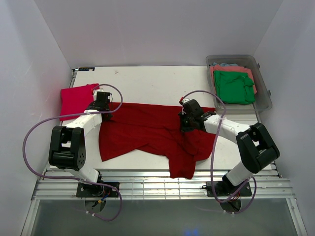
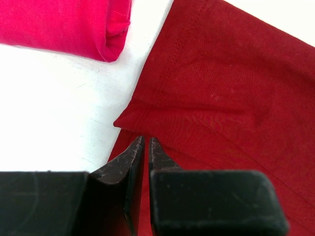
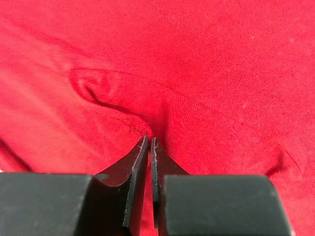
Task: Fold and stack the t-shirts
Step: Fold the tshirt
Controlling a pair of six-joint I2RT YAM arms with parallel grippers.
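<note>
So the dark red t-shirt (image 1: 142, 130), soft plain cloth with short sleeves, is lying spread out and rumpled across the middle of the white flat desk (image 1: 147, 83). It runs from the left arm's side to the right arm's, and one flap trails toward the near edge on the right.

The left tool (image 2: 146, 142) is down at the far-left corner of that shirt. Its two black fingers are pressed nearly together, and the folded hem seems to be pinched between the tips, right at the stitched edge. The right tool (image 3: 149, 140) is over on the shirt's right part, and its fingers are closed on a small pinch of the fabric. You can see a pucker and creases in the cloth drawn in toward the tips.

Just left of the left tool there's a brighter pinkish-red t-shirt (image 1: 76, 98) folded into a neat rectangle. It sits on the desk close to the dark red one's corner but doesn't touch it, with bare desk showing between them in the left wrist view.

In the far right corner there's a clear grey plastic tub (image 1: 268, 101). It holds a folded green t-shirt (image 1: 234, 88) on top of a coral t-shirt (image 1: 231, 69), which peeks out along the far side.
</note>
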